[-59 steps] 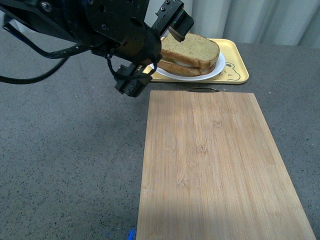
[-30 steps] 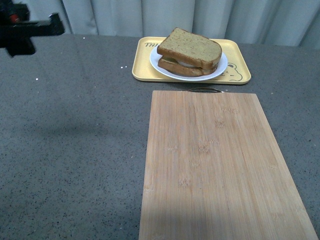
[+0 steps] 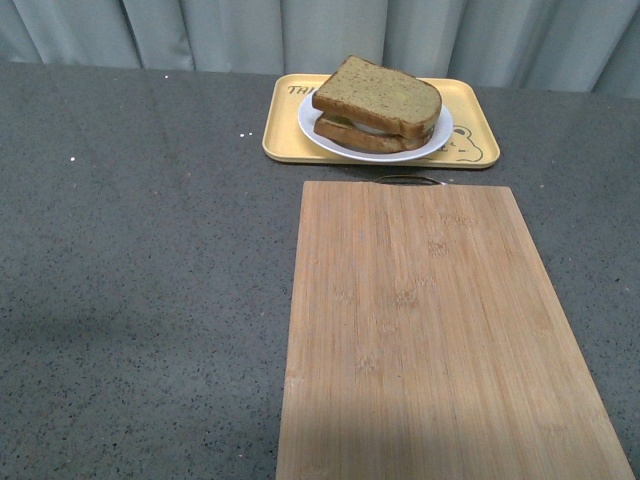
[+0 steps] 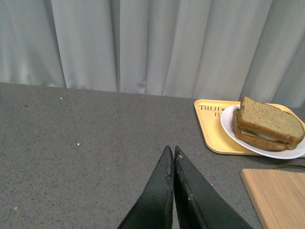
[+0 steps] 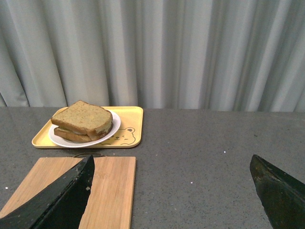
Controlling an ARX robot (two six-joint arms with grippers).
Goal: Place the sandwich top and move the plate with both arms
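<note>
The sandwich top [image 3: 380, 92], a golden-brown speckled slice, lies on a lower slice with white filling, on the round white plate [image 3: 437, 141]. The plate stands on a yellow tray [image 3: 475, 125] at the far middle of the table. The stack also shows in the left wrist view [image 4: 269, 122] and the right wrist view [image 5: 82, 118]. Neither arm shows in the front view. My left gripper [image 4: 172, 150] is shut and empty over grey table, well short of the tray. My right gripper [image 5: 171, 162] is open and empty, away from the tray.
A bamboo cutting board [image 3: 430, 330] lies lengthwise in front of the tray, its metal handle [image 3: 405, 180] at the far end. The grey speckled table [image 3: 140, 260] spreads to the left. Grey curtains [image 3: 250, 30] hang behind the table.
The left arm, which was close over the sandwich a second ago, has drawn away to the left and out of the front view. The sandwich and plate stay on the tray.
</note>
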